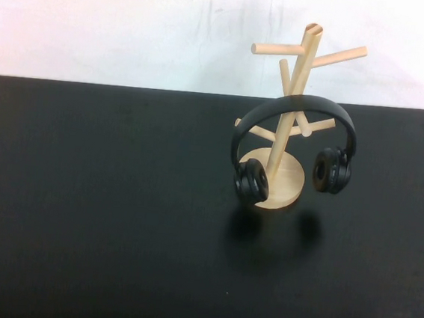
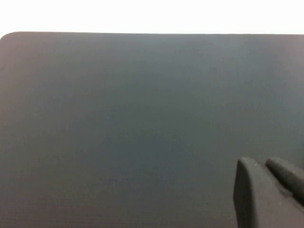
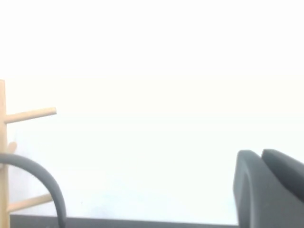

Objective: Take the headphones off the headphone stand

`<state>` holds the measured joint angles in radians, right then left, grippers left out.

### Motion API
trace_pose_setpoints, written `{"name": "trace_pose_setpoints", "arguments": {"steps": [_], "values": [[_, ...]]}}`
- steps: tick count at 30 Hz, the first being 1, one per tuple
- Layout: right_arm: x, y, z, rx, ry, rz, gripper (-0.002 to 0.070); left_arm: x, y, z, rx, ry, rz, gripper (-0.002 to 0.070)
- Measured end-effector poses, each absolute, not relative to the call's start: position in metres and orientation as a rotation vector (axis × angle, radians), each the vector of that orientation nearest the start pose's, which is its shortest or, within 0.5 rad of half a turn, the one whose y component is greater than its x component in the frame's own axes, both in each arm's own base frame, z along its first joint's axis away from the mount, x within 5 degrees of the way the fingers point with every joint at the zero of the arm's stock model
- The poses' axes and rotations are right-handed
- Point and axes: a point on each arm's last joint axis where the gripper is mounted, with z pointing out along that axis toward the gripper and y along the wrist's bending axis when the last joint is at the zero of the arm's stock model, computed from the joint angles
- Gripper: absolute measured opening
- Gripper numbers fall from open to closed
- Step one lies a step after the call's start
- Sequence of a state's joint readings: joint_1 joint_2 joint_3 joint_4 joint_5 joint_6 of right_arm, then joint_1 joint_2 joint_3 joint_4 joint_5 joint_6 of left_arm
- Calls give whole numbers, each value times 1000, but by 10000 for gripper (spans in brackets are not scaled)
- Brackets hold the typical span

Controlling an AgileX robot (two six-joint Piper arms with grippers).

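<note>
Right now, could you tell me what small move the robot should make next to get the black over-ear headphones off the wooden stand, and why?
Probably bring the right gripper toward the black over-ear headphones; its camera already shows the headband hung on the light wooden headphone stand. The left gripper faces only the black table. Neither arm shows in the high view.

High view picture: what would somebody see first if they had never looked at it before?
First, the black headphones hanging on the wooden headphone stand, a bit right of the middle of the dark table, with one ear cup dangling on each side of the pole. No arm shows there; the left gripper only peeks into its wrist view above bare table, and the right gripper is well away from the stand.
</note>
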<state>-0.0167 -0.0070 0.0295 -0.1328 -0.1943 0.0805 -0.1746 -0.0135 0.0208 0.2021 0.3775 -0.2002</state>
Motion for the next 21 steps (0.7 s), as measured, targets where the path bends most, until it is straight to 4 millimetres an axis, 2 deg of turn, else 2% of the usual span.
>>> {"name": "trace_pose_setpoints", "arguments": {"steps": [5, 9, 10, 12, 13, 15, 18, 19, 21], "values": [[53, 2, 226, -34, 1253, -16, -8, 53, -2, 174, 100, 1858, -60, 2], [45, 5, 242, -34, 1056, 33, -8, 53, -2, 174, 100, 1858, -60, 2], [18, 7, 277, -37, 666, 105, -6, 53, -2, 174, 100, 1858, -60, 2], [10, 7, 296, -27, 606, 150, -6, 53, -2, 174, 100, 1858, -60, 2], [31, 6, 268, -24, 822, 112, -8, 53, -2, 174, 100, 1858, -60, 2], [23, 7, 289, -12, 757, 154, -8, 53, -2, 174, 100, 1858, -60, 2], [7, 7, 330, 2, 721, 188, -8, 53, -2, 174, 100, 1858, -60, 2], [7, 6, 373, 20, 856, 155, -6, 53, -2, 174, 100, 1858, -60, 2], [19, 3, 381, 37, 984, 115, -6, 53, -2, 174, 100, 1858, -60, 2]]}}
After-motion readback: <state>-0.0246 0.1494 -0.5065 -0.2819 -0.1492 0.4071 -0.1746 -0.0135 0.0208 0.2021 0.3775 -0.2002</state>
